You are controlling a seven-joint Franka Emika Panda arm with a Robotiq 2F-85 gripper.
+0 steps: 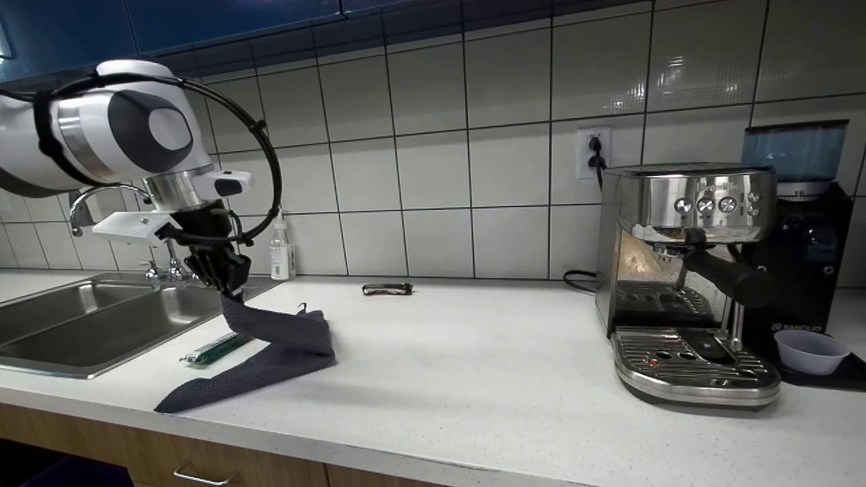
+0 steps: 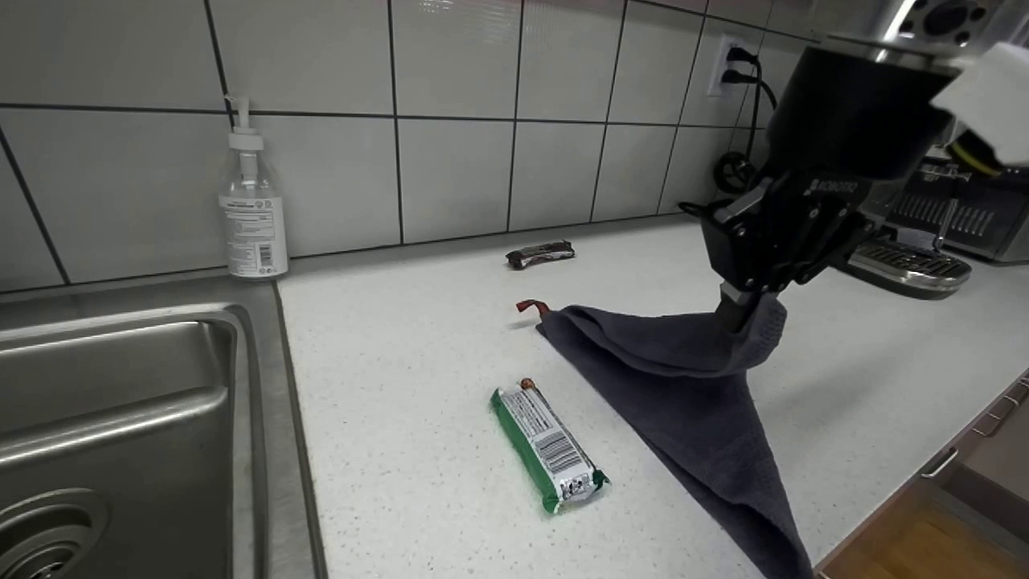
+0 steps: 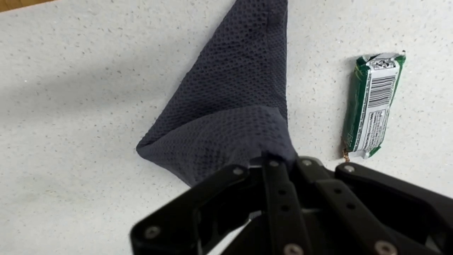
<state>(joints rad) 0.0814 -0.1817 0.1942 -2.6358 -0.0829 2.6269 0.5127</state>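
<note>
At far left in an exterior view, a steel sink (image 1: 145,321) set into the white counter (image 1: 473,352). Above it, out from the left edge, a white arm (image 1: 152,128): close to level along the forearm, then bent steeply downward at the wrist, with a black cable (image 1: 276,172) looped along the outer side. Below the wrist, a black gripper (image 1: 233,295), pointed downward but tilted, with fingertips farther right than the wrist and a little above the counter. Clamped between the fingers, in the wrist view too, one end of a dark grey cloth (image 1: 287,331).

Between sink and cloth, a green snack bar (image 2: 551,450), flat on the counter with the barcode side up, near the cloth but apart from it. Behind, at the sink's corner, a pump bottle (image 1: 281,253), upright before the tiled wall (image 1: 433,169).

Next, the body of the cloth: raised at the gripped end, doubled back at a fold to the right of the gripper, then flat on the counter and stretched toward the front edge. Beside its far corner, something small and reddish (image 2: 534,307), too hidden to identify.

Farther right, near the wall, a brown wrapped bar (image 1: 387,289). At right, a silver coffee machine (image 1: 697,203); last, a black grinder (image 1: 805,270) and a pale bowl (image 1: 810,352).
</note>
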